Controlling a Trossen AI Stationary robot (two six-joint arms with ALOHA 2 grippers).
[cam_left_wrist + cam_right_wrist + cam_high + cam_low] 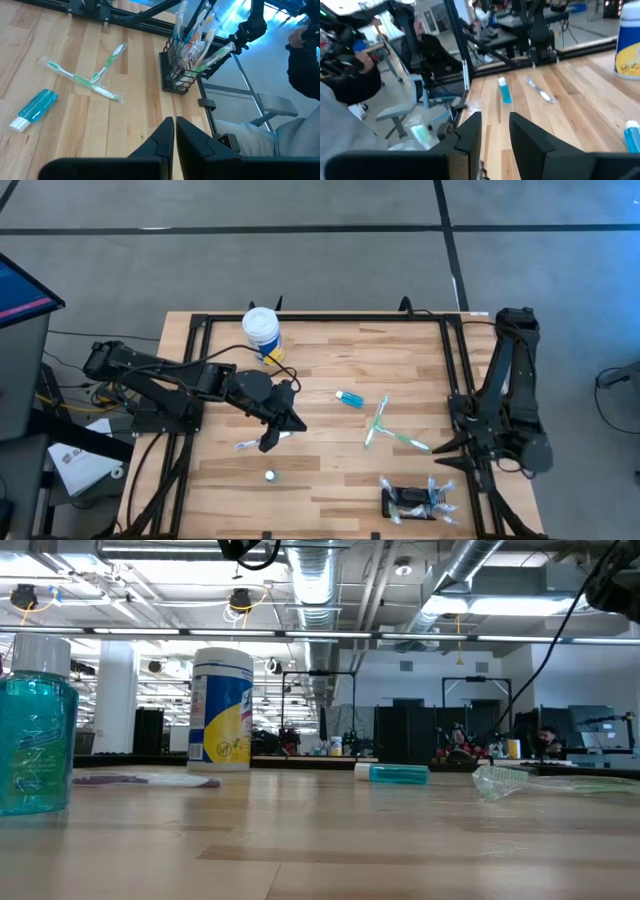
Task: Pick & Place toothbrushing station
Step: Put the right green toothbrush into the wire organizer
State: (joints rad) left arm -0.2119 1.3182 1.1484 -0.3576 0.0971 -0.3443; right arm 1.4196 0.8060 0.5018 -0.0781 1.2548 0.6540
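Standing by the table edge, toothbrushing station (412,503) partly hides behind brushes; left claw (268,442) shut, right's part open.

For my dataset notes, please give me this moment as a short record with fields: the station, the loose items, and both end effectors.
station: toothbrushing station, black holder with wrapped toothbrushes in it, near the table's front edge
loose toothbrushes: two wrapped toothbrushes crossed at mid-table
tub: white-lidded wipes tub at the back edge
left end effector: shut, holding nothing, above the table
right end effector: fingers apart, empty, by the table's right edge
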